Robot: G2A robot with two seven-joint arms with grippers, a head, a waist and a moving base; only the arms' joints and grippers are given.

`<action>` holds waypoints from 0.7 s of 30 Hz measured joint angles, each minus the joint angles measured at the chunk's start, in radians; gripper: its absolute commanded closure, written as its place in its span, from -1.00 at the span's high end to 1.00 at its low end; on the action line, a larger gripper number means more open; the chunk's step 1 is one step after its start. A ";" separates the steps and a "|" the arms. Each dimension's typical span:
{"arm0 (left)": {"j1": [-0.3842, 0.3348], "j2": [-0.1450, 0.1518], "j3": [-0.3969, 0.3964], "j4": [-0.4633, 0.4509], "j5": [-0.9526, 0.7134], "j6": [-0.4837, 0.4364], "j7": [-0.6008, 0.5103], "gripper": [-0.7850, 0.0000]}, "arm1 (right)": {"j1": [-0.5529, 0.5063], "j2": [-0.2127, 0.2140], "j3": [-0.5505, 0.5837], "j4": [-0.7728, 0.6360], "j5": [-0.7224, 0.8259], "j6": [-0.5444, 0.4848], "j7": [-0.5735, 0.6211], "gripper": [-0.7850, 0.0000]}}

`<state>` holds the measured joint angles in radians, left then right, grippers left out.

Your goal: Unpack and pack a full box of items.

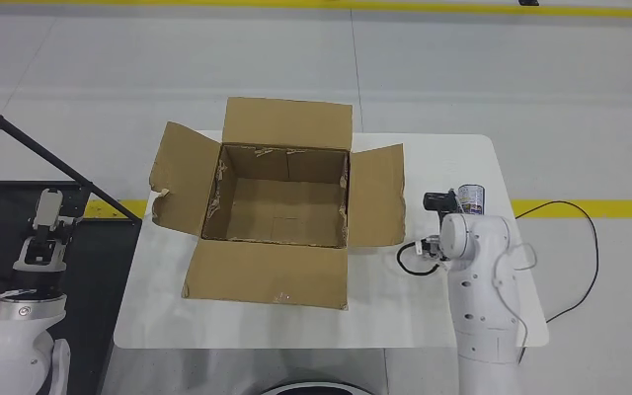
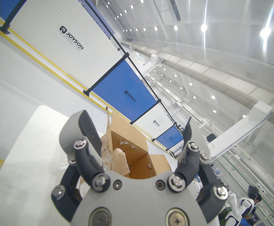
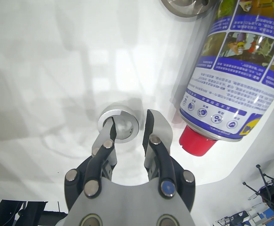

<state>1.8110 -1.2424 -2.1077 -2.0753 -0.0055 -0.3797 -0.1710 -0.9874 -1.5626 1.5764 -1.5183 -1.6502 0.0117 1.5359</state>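
The open cardboard box stands in the middle of the white table, its four flaps folded out and its inside bare. My right gripper is open just over a small silver metal ring; one fingertip overlaps the ring's hole, the other is beside its rim. Right next to it lies a spray can with a red cap, also seen as the spray can in the top view. My left gripper is open and holds nothing, off the table's left side, facing the box.
A second silver metal part lies beyond the can. A black item and a coiled black cable are part of the right arm. A dark stand sits left of the table.
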 measured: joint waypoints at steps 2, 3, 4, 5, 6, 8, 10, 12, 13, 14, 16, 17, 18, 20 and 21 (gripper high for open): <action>0.000 0.000 0.000 0.000 0.000 0.000 0.000 1.00 | -0.008 0.000 0.000 -0.023 0.007 -0.003 0.000 0.67; -0.001 0.000 0.000 0.000 0.001 0.001 0.001 1.00 | -0.015 -0.001 -0.002 -0.043 0.011 -0.005 0.000 0.84; -0.003 0.000 -0.002 0.000 0.006 0.003 0.004 1.00 | -0.021 -0.001 -0.004 -0.061 0.012 -0.007 0.000 1.00; -0.006 0.000 -0.005 0.000 0.018 0.007 0.009 1.00 | -0.028 -0.001 -0.006 -0.082 0.012 -0.007 0.000 1.00; -0.010 0.000 -0.009 0.000 0.041 0.011 0.019 1.00 | -0.037 -0.001 -0.009 -0.116 0.011 -0.007 0.000 1.00; -0.013 0.000 -0.009 0.001 0.075 0.017 0.027 1.00 | -0.053 -0.002 -0.014 -0.178 0.014 -0.004 0.000 1.00; -0.012 0.001 -0.004 -0.001 0.109 0.023 0.009 1.00 | -0.072 -0.002 -0.020 -0.261 0.020 0.002 0.000 1.00; -0.009 0.003 -0.001 -0.006 0.154 0.030 -0.023 1.00 | -0.092 -0.004 -0.032 -0.349 0.029 0.012 0.000 1.00; -0.008 0.004 0.001 -0.009 0.174 0.031 -0.036 1.00 | -0.099 -0.004 -0.036 -0.387 0.033 0.018 0.000 1.00; -0.006 0.005 0.004 -0.013 0.193 0.031 -0.050 1.00 | -0.105 -0.004 -0.039 -0.424 0.038 0.026 0.000 1.00; -0.001 0.007 0.012 -0.020 0.239 0.023 -0.077 1.00 | -0.117 -0.005 -0.036 -0.502 0.052 0.056 -0.005 1.00; 0.002 0.008 0.016 -0.022 0.259 0.018 -0.089 1.00 | -0.121 -0.006 -0.031 -0.531 0.062 0.076 -0.017 1.00; 0.005 0.009 0.023 -0.024 0.286 0.013 -0.103 1.00 | -0.128 -0.007 -0.025 -0.564 0.088 0.100 -0.043 1.00; 0.007 0.010 0.035 -0.021 0.323 0.010 -0.116 1.00 | -0.141 -0.008 -0.015 -0.600 0.160 0.111 -0.087 1.00; 0.006 0.010 0.043 -0.018 0.342 0.009 -0.125 1.00 | -0.146 -0.009 -0.010 -0.609 0.205 0.111 -0.104 1.00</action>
<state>1.8175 -1.2320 -2.0647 -2.0937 0.3362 -0.3712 -0.2955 -1.1331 -1.5711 1.5662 -2.1268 -1.4452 0.1225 1.4319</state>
